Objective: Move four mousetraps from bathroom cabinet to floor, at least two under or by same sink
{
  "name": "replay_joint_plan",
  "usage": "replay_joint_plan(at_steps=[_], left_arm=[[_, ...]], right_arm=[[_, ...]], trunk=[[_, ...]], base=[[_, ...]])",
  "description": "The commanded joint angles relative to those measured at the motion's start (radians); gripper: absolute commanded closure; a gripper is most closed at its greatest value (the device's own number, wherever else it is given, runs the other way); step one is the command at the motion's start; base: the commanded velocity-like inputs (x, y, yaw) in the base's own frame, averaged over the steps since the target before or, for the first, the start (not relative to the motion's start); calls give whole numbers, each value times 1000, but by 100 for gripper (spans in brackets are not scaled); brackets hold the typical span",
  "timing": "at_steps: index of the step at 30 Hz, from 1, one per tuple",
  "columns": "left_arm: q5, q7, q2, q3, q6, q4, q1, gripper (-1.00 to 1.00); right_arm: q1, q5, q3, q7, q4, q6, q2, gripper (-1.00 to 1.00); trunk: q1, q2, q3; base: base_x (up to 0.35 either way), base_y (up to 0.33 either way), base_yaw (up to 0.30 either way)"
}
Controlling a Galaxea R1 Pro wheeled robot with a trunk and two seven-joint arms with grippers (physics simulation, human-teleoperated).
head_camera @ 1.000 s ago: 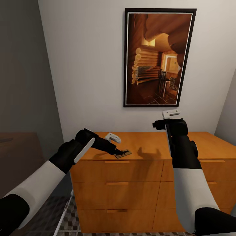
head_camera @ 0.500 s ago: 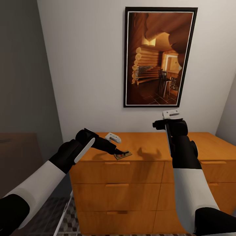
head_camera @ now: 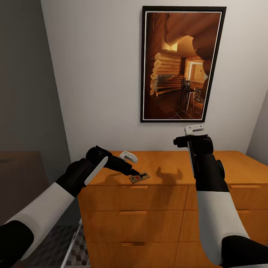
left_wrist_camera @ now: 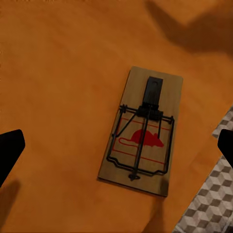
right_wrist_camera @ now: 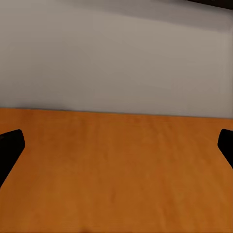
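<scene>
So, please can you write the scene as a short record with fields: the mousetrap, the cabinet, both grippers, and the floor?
mousetrap: one mousetrap lies flat on the cabinet top, near its front edge
cabinet: orange-brown wooden cabinet, its drawers shut
left gripper: left gripper open, over the mousetrap, fingers apart on either side of it
right gripper: right gripper open, holds nothing, faces the bare cabinet top and the wall
bathroom floor: cube-pattern bathroom floor beside the cabinet
picture: framed picture on the wall above
</scene>
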Motion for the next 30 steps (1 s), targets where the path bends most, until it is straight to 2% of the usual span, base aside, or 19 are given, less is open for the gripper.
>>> replay_joint_plan(at_steps=[1, 19, 27, 30], left_arm=[[-6, -7, 0, -1, 1, -1, -1, -100], [-3, 3, -5, -12, -2, 10, -1, -100], [1, 62, -14, -26, -4, 54, -1, -100], [2, 90, -32, -29, -4, 90, -1, -100]], right_arm=[[-1, 10, -2, 10, -1, 3, 1, -100], [-1, 10, -1, 10, 0, 3, 1, -100], [-1, 10, -1, 10, 6, 3, 2, -100], [-1, 10, -1, 10, 7, 3, 2, -100]], trunk=[[0, -1, -1], [0, -1, -1], [0, -1, -1], [0, -1, -1]], base=[[6, 0, 0], [2, 0, 0], [0, 0, 0], [0, 0, 0]])
